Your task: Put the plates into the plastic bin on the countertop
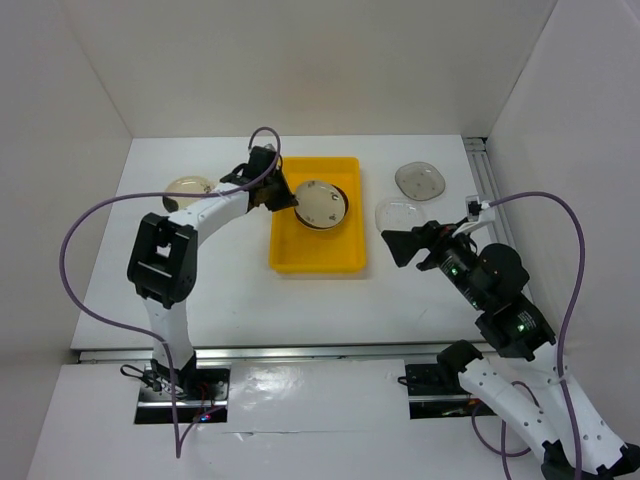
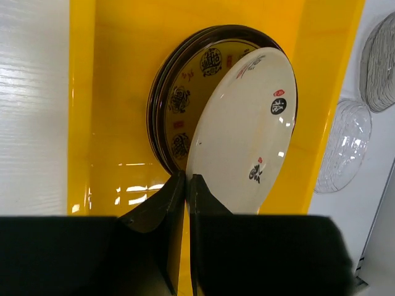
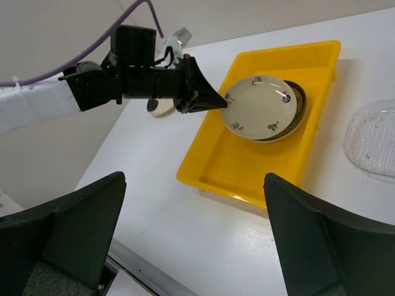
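**Plate placement, release pending**

Cream plate (image 2: 247,129), glossy, dotted with small black medallions and red marks, pinched at its near rim by the left gripper (image 2: 187,179), jaws clamped tight on the edge. Tilted inside the yellow plastic bin (image 2: 123,92), over a brown-gold plate (image 2: 185,92) with a dark rim on top of a stack on the bin floor. Far edge down toward that plate, contact not clear.

Judged mid-placement: inside the bin, not yet let go. Next, by the look of it: open the jaws, let the held edge settle flat on the stack, and draw back without dragging the rim. Slick glaze, so some risk of sliding off-centre on release.

Outside the bin, on the white countertop (image 1: 230,290): a clear glass plate (image 1: 398,214) just beside the bin's right wall, a smoky grey plate (image 1: 420,180) beyond it, and a pale tan plate (image 1: 187,187) well apart on the left.

Right gripper (image 1: 397,247) hovering near the clear glass plate, jaws spread wide, holding nothing. Three plates to go, as far as can be seen.
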`<state>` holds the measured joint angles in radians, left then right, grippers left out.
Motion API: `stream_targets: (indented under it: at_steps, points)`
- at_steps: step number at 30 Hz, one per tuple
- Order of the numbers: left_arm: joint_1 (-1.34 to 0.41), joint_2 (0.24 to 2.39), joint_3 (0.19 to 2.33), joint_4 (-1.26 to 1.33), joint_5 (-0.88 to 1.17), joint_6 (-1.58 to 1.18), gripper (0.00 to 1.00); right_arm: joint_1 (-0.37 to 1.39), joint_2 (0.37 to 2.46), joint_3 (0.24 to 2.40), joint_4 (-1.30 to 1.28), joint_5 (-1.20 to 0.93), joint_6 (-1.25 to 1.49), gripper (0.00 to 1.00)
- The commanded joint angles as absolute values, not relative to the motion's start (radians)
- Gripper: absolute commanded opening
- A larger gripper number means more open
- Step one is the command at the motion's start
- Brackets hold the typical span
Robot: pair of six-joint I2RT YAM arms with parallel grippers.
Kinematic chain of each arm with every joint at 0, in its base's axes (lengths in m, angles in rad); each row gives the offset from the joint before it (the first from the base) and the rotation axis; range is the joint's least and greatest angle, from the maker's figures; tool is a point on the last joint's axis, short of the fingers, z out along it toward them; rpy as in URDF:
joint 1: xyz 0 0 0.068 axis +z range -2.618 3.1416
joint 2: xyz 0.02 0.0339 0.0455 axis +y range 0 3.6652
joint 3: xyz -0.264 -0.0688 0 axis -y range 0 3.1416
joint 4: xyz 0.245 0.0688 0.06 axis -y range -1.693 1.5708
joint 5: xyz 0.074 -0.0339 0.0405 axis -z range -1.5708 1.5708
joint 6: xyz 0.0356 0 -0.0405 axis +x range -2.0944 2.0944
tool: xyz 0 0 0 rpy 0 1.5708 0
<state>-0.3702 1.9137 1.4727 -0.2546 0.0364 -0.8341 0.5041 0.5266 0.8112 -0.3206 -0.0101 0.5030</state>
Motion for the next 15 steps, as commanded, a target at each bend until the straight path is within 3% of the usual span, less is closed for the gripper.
stream_targets:
  at_steps: [1,3,4,5,6,9,13,15]
  points:
    - [-0.365,1.899,1.558,-0.206,0.057,-0.822,0.0,0.503,0.506,0.81,-0.344,0.012,0.485,1.0]
    - [-0.365,1.923,1.581,-0.215,0.057,-0.822,0.06,0.503,0.506,0.81,-0.344,0.012,0.476,1.0]
    - [-0.365,1.924,1.594,-0.225,0.057,-0.822,0.33,0.503,0.506,0.81,-0.344,0.012,0.476,1.0]
    - [-0.365,1.924,1.594,-0.225,0.066,-0.822,0.49,0.503,0.506,0.81,-0.344,0.012,0.476,1.0]
    - [-0.365,1.924,1.594,-0.225,0.066,-0.822,0.62,0.503,0.506,0.81,-0.344,0.012,0.476,1.0]
    - [-0.365,1.888,1.562,-0.186,0.1,-0.822,0.91,0.503,0.506,0.801,-0.334,0.012,0.476,1.0]
    - [-0.33,1.797,1.506,-0.146,0.126,-0.822,0.99,0.503,0.517,0.801,-0.334,0.003,0.476,1.0]
    - [-0.318,1.703,1.456,-0.201,-0.014,-0.848,1.0,0.503,0.517,0.801,-0.334,0.003,0.476,1.0]
